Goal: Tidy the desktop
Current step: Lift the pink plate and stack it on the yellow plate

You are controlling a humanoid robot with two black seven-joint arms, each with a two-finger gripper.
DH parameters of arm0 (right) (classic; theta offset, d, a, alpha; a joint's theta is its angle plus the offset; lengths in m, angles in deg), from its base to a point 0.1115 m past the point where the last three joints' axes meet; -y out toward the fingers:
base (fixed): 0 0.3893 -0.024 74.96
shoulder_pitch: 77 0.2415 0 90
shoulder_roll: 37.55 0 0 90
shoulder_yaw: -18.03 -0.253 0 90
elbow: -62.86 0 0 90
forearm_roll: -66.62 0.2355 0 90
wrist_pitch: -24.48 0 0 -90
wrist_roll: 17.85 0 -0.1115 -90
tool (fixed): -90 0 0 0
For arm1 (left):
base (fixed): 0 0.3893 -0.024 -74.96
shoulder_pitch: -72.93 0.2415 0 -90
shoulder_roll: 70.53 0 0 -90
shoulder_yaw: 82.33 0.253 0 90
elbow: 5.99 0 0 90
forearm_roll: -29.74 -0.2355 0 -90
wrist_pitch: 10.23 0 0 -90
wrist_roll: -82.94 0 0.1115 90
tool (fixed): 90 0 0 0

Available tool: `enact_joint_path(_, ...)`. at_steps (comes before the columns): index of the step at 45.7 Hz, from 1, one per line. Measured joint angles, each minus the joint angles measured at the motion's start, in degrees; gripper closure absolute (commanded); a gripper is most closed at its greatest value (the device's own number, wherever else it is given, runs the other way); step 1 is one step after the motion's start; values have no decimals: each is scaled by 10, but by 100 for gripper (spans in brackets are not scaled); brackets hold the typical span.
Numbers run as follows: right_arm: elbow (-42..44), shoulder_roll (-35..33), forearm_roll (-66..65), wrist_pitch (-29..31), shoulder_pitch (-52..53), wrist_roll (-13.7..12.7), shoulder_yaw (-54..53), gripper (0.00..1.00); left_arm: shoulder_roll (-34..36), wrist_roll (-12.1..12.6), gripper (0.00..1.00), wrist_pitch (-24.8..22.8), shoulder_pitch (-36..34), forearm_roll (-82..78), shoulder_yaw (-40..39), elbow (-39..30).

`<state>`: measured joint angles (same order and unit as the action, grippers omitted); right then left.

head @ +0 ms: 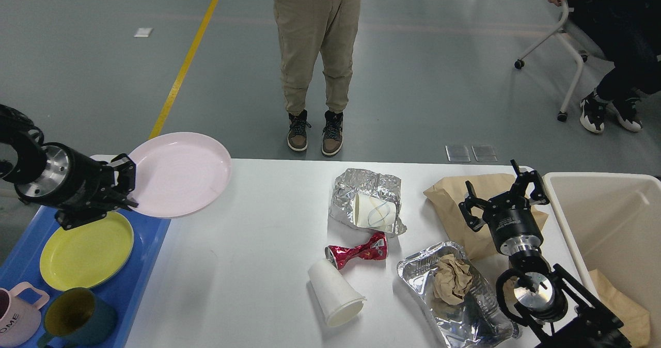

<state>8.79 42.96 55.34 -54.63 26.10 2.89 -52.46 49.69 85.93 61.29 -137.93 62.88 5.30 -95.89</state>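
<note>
In our blue tray sit 1 yellow plate and 2 mugs; our left gripper clamps the pink plate, while our right gripper is spread, empty.

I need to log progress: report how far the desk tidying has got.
Done: a yellow plate and two mugs sit in the blue tray. In hand: the left gripper holds the pink plate by its rim. Left on the desktop: foil, paper cups, a crushed red can, a foil tray and a brown bag. The right gripper is open.
</note>
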Motion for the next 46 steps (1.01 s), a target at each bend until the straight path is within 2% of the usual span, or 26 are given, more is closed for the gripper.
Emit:
enact_joint_path(16, 0, 0, 0, 0, 0, 0, 0, 0, 123, -6, 100, -56, 229, -50, -47, 243)
enact_joint_path(25, 0, 0, 0, 0, 0, 0, 0, 0, 162, 3, 100, -58, 408, -80, -180, 386)
enact_joint_path(31, 0, 0, 0, 0, 0, 0, 0, 0, 162, 27, 100, -58, 521, -117, -278, 464)
enact_joint_path(37, 0, 0, 0, 0, 0, 0, 0, 0, 160, 43, 100, -56, 563, -143, -313, 492)
enact_joint_path(46, 0, 0, 0, 0, 0, 0, 0, 0, 159, 45, 100, -56, 569, -154, -317, 495)
